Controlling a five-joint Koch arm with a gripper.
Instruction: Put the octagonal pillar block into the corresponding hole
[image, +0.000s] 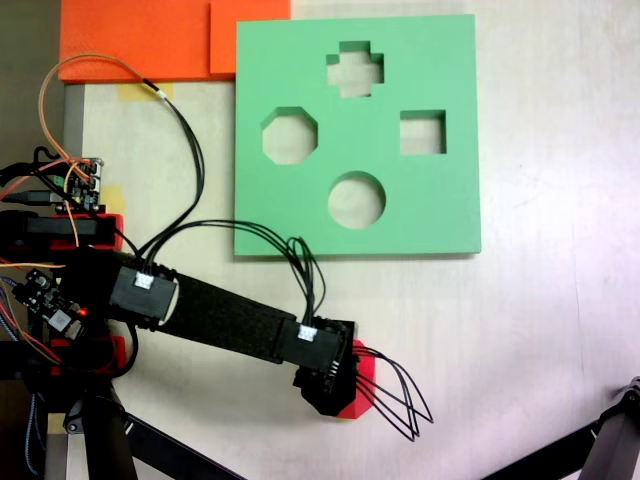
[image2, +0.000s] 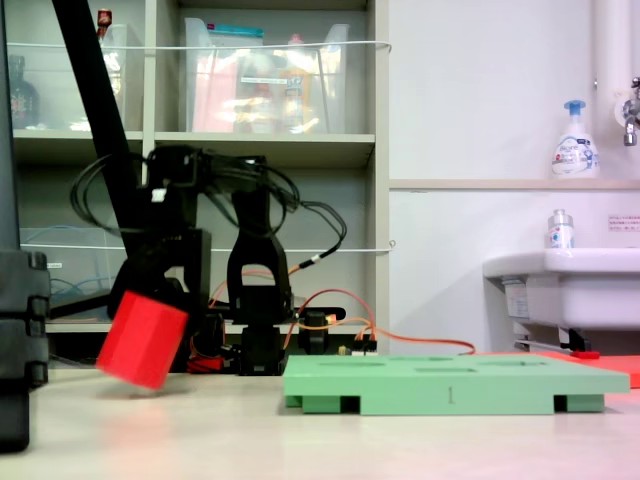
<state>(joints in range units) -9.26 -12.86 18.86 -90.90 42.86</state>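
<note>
Bench pale, carries everything. Green foam board lies flat on it, four cutouts: cross, square, round, and eight-sided hole at board's left in top-down fixed view. Black arm reaches across below board, well apart from it. Pincer pinches octagonal pillar block; in low side fixed view red block hangs tilted, just clear of bench, left of board. Orange sheet at upper left corner.
</note>
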